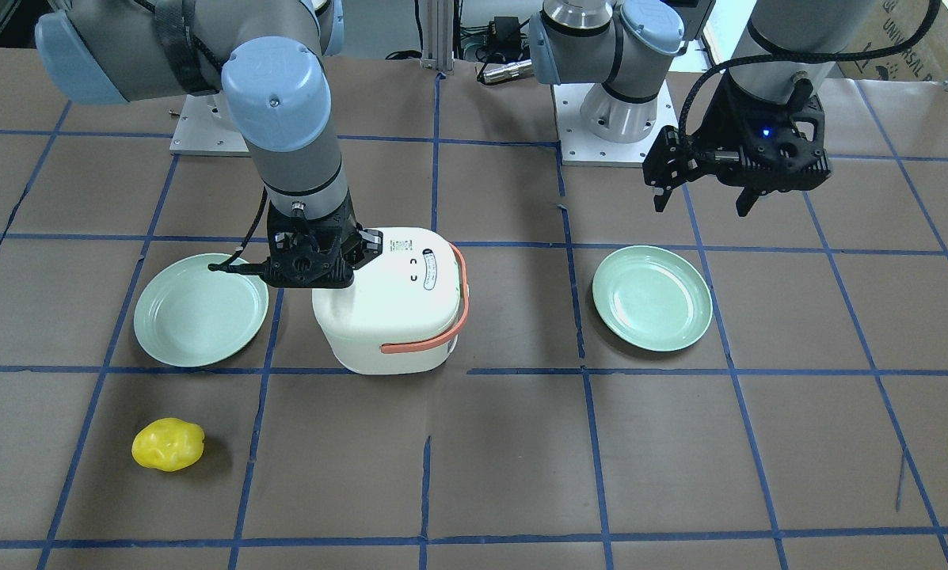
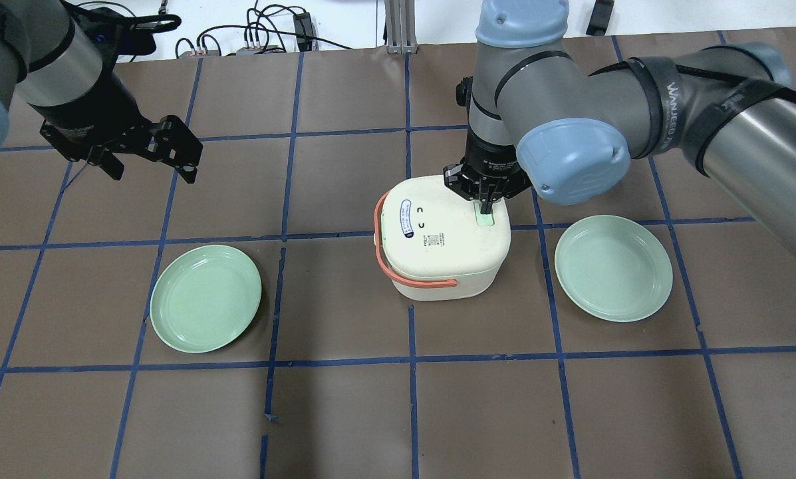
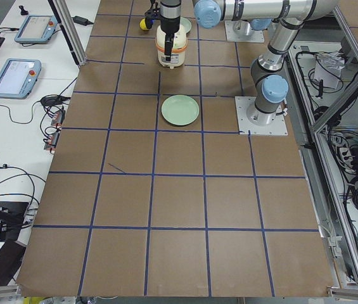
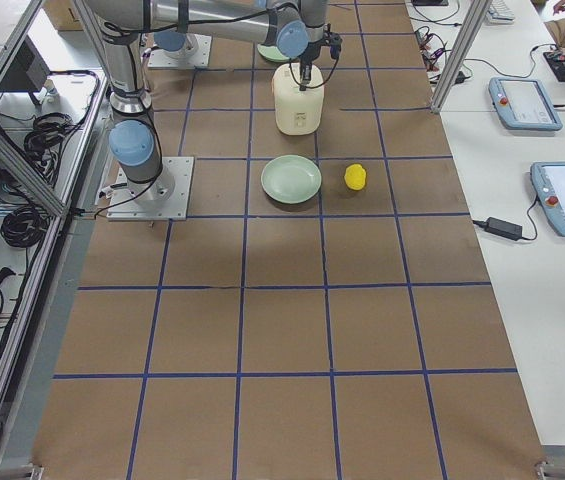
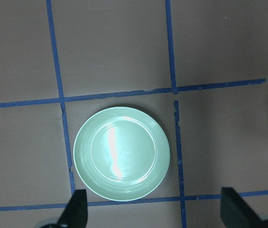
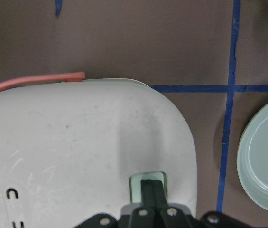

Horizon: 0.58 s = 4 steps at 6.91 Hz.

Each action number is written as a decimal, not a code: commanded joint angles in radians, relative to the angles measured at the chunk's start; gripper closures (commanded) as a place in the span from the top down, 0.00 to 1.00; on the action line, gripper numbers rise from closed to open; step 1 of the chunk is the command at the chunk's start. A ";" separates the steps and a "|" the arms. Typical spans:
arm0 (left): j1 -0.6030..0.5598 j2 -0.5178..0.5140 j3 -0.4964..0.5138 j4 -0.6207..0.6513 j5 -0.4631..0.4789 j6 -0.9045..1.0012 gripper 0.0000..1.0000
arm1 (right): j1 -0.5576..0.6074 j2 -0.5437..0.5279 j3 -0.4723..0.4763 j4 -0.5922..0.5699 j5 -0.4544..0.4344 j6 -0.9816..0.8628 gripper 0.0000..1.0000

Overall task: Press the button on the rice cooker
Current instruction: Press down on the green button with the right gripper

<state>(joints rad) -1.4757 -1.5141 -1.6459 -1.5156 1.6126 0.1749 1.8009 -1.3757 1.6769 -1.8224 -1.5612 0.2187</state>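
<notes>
The button (image 6: pixel 136 185) is reached by the right gripper (image 6: pixel 152 187), fingers together; the left gripper (image 5: pixel 155 211) is spread wide. A downward push seems needed.

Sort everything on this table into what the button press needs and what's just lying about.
Needed: rice cooker; its pale green button; right gripper, shut, tip on that button.
Lying about: left mint-green plate; right mint-green plate; yellow lumpy object.

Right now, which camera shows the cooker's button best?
Right wrist view: the button sits close under shut jaws. Overhead shows it small; in the front view the right arm hides it; the rest miss it.
</notes>
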 commanded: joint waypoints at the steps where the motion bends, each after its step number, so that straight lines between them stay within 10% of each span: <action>1: 0.000 0.000 0.000 0.000 0.001 0.000 1.00 | 0.000 0.003 0.000 -0.002 0.001 -0.002 0.03; 4: 0.000 0.000 0.000 0.000 0.001 0.000 1.00 | 0.000 0.003 -0.017 0.000 0.000 -0.005 0.04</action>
<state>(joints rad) -1.4757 -1.5140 -1.6459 -1.5155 1.6134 0.1749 1.8009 -1.3716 1.6679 -1.8236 -1.5611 0.2145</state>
